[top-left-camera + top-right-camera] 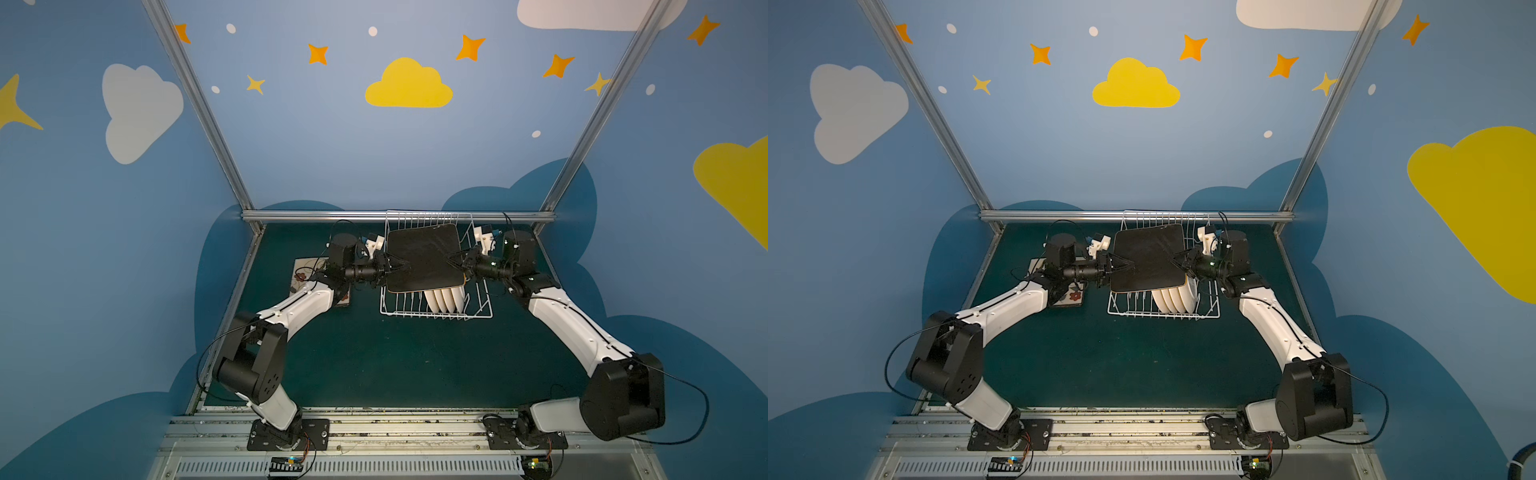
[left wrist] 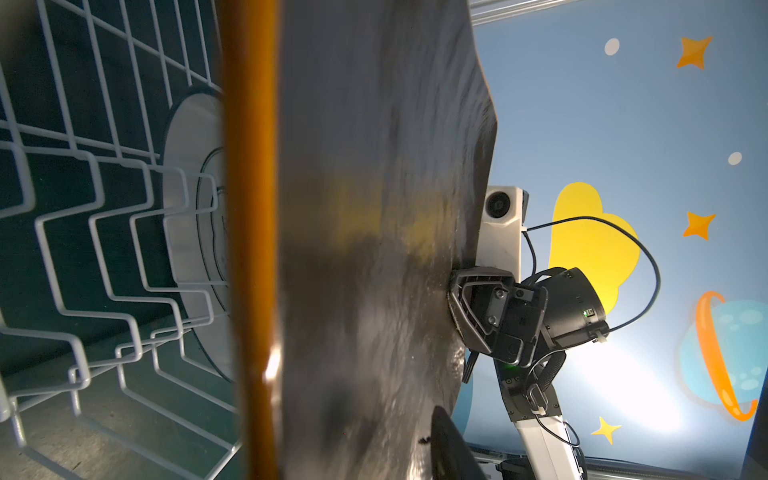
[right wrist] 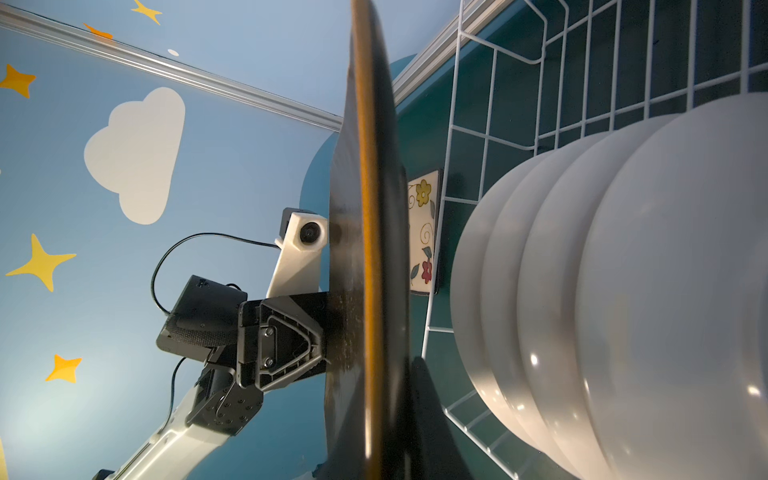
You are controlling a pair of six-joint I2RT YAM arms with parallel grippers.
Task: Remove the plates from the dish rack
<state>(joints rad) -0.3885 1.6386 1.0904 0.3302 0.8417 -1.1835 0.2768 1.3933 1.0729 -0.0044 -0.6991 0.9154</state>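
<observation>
The dark green table [image 1: 374, 365] carries the white wire dish rack [image 1: 480, 305] near one o'clock and a flowered square plate [image 1: 300, 272] at ten o'clock.

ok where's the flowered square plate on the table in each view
Top view: cream flowered square plate left of white wire dish rack.
Top view: same, under left arm.
Left wrist: not in it.
Right wrist: between rack and held black-backed square plate.
Landmark: the rack.

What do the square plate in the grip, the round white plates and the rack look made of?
The square plate: probably glazed ceramic; black back with a streaky sheen, glossy orange rim. The round white plates: glossy white, sharp highlights; ceramic or melamine, can't tell. The dish rack: bent wire with smooth white coating, likely coated steel.
</observation>
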